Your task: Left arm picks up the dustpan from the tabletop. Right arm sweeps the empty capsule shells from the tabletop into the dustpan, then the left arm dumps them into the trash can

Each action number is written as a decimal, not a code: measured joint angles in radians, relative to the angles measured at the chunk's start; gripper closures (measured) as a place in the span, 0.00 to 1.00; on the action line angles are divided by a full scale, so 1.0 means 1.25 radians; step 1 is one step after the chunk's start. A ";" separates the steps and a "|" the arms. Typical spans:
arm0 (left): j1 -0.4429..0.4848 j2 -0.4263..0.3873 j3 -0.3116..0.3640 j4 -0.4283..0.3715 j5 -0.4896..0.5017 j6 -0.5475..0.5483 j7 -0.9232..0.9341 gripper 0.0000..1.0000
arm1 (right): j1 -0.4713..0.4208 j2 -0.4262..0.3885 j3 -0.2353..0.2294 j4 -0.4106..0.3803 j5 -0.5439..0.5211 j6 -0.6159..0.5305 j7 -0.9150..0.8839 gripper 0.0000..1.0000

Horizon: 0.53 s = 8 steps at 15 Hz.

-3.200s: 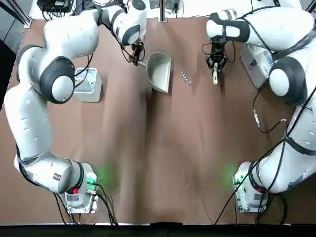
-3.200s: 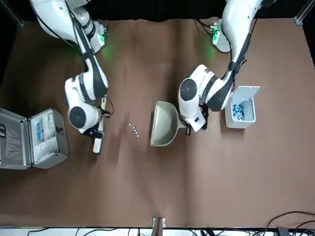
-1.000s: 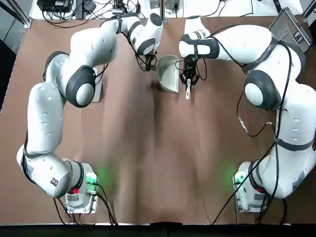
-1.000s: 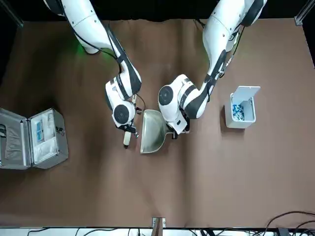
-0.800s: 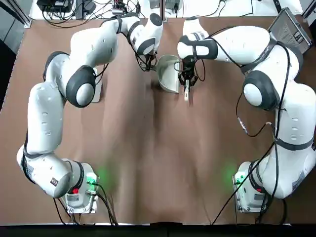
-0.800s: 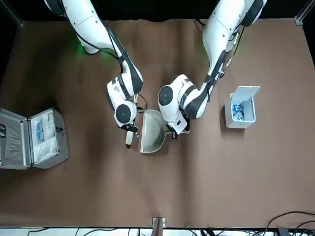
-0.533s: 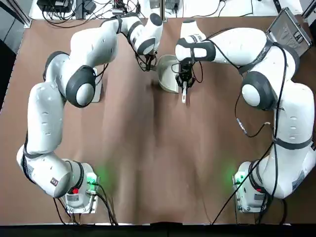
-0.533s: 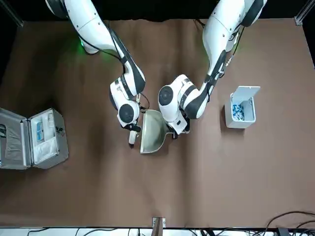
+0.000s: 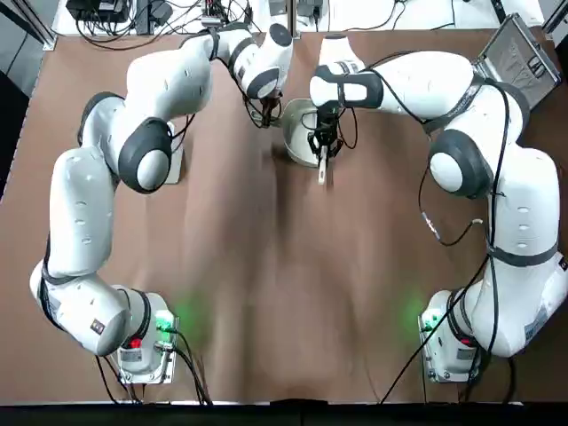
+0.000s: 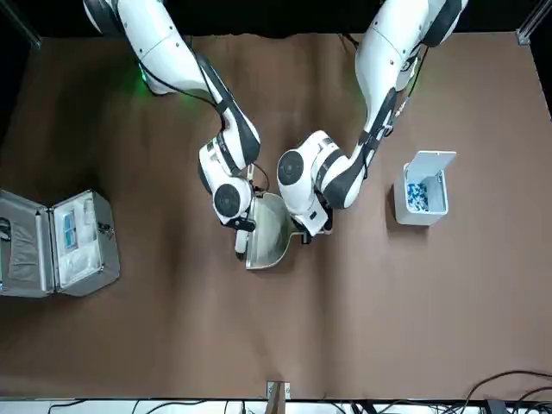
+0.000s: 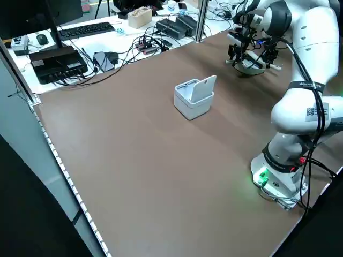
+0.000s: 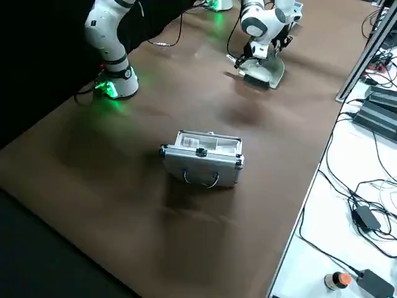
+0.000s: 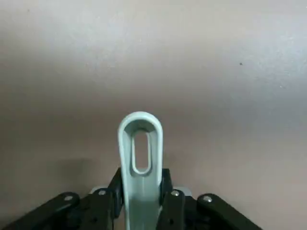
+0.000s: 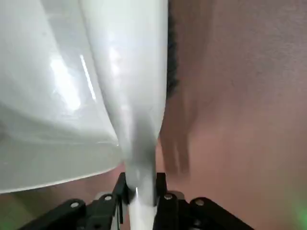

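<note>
While both arms reach to the far middle of the counter (image 9: pixel 266 293) in the top view, the left pincer (image 9: pixel 258 113) is clamped on the short handle of the dustpan (image 9: pixel 300 133), and the right pincer (image 9: pixel 320 142) grips a slim white brush (image 9: pixel 322 169) that lies right at the pan's open edge. The trash can (image 9: pixel 175 158) is mostly hidden behind the left arm's elbow.

From the front view, the pan rests on the brown surface between the two wrists, with the brush tip just beside its mouth. The bin stands well apart, lid up, blue bits inside. An open metal case (image 10: pixel 56 241) sits at the far side near the right arm.

Seen from the left side view, the bin stands alone near the middle, and both pincers crowd around the pan farther back.

Through the left wrist view, the fingers (image 13: pixel 103 206) are closed on the looped handle.

Through the right wrist view, the fingers (image 14: pixel 165 203) squeeze the brush, whose bristles touch the counter beside the pan's wall. The capsule shells I cannot make out; possibly they are under the brush or inside the pan.
</note>
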State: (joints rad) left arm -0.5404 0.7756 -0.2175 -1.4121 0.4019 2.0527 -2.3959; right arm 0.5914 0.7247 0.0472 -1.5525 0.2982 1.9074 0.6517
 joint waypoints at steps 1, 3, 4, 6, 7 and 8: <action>0.000 0.000 0.000 0.000 0.000 0.000 0.000 0.67 | 0.000 0.001 0.001 0.002 0.002 0.000 -0.002 0.73; 0.000 0.000 0.000 0.000 0.000 0.000 0.000 0.67 | 0.000 0.005 0.009 0.007 0.008 0.000 -0.007 0.73; 0.000 0.000 0.000 0.000 0.000 0.000 0.000 0.67 | 0.000 0.006 0.013 0.009 0.009 0.000 -0.007 0.73; 0.000 0.000 0.000 0.000 0.000 0.000 0.000 0.67 | 0.001 0.007 0.016 0.011 0.020 0.000 -0.007 0.73; 0.000 0.000 0.000 0.000 0.000 0.000 0.000 0.67 | 0.001 0.008 0.016 0.011 0.026 0.000 -0.007 0.73; 0.000 0.000 0.000 0.000 0.000 0.000 0.000 0.67 | 0.004 0.009 0.017 0.012 0.028 0.000 -0.008 0.73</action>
State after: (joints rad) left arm -0.5405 0.7757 -0.2171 -1.4120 0.4019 2.0526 -2.3959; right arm 0.5960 0.7360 0.0689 -1.5380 0.3333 1.9073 0.6419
